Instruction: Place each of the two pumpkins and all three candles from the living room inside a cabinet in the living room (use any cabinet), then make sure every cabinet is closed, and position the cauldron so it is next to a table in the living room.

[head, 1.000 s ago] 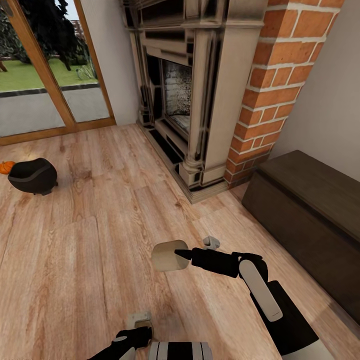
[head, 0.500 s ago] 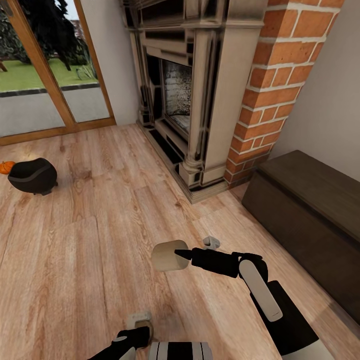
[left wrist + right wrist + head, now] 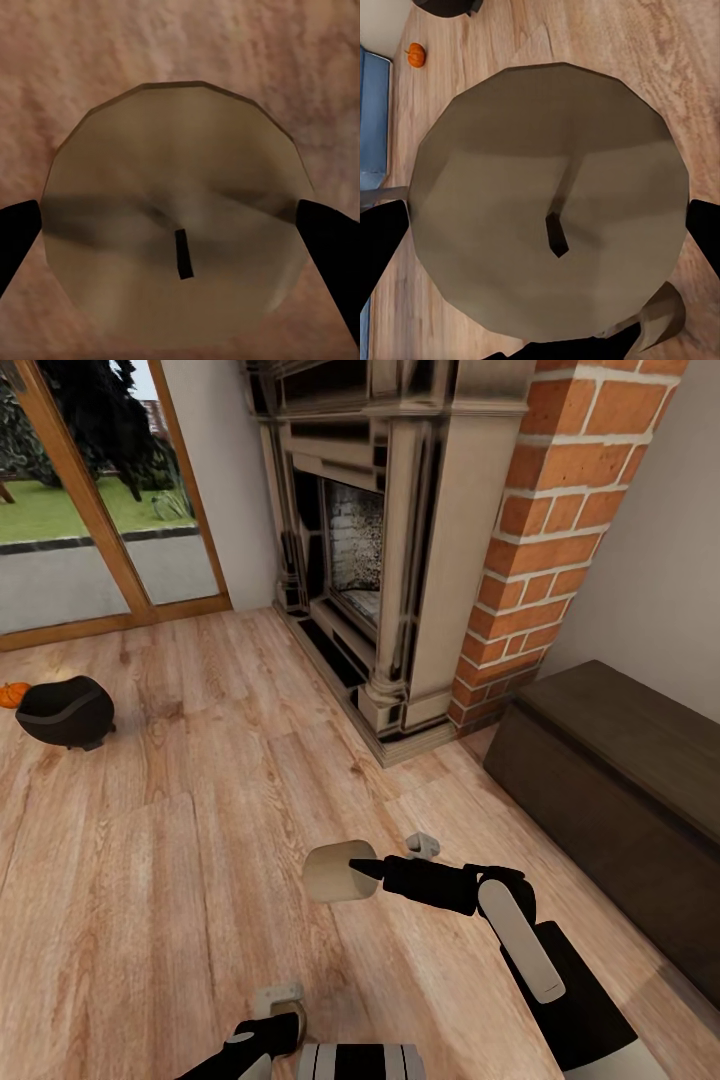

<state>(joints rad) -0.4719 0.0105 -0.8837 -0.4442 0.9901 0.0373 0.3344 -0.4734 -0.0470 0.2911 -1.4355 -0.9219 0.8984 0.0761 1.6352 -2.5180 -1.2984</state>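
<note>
On the floor far left we see a pumpkin [image 3: 13, 694] near the cauldron [image 3: 66, 712]. Left gripper [image 3: 176, 225] clamps one candle [image 3: 176, 217], right gripper [image 3: 365, 868] another candle [image 3: 338, 871]; cabinet [image 3: 620, 780] shut at right.

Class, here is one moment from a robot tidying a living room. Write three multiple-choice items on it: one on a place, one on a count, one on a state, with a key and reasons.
1. Where does the cauldron stand?
A. on the wood floor
B. on the cabinet
C. inside the fireplace

2. How many candles show in the head view?
A. one
B. two
C. three

3. What state is the cabinet in?
A. drawer pulled out
B. closed
C. tipped over

Key: 1 A, it sits on floorboards beside a pumpkin. 2 B, one in the right gripper, one in the left gripper. 3 B, its front is flush.
</note>
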